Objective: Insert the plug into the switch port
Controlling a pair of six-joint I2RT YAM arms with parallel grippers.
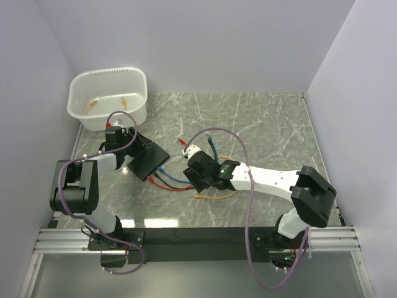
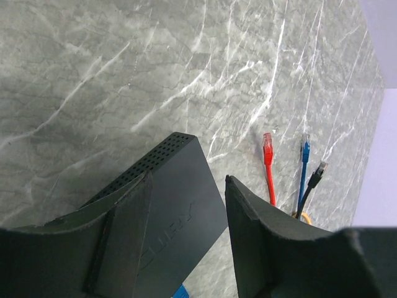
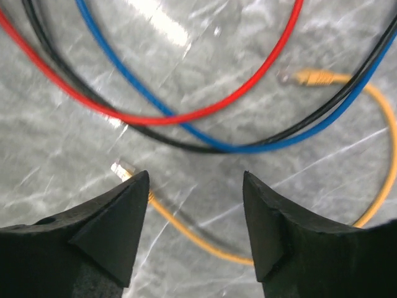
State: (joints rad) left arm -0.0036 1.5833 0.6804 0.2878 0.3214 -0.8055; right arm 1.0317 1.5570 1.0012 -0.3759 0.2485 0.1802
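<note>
The switch (image 1: 149,161), a flat matte-black box, lies left of centre and also shows in the left wrist view (image 2: 180,211). My left gripper (image 1: 136,151) straddles one of its corners, with both fingers (image 2: 260,242) open above it. A blue plug (image 2: 178,292) sits at its near edge. My right gripper (image 1: 194,178) is open and empty, low over a yellow cable (image 3: 205,233). That cable's plug (image 3: 123,167) lies just beside my right gripper's fingertip. A second yellow plug (image 3: 310,77) lies farther off.
Red (image 3: 186,115), blue (image 3: 248,144) and black (image 3: 186,141) cables cross the marble table beyond my right fingers. Loose red (image 2: 268,144), blue (image 2: 304,146) and black (image 2: 321,167) plugs lie right of the switch. A white tub (image 1: 105,99) holding yellow cables stands at the back left.
</note>
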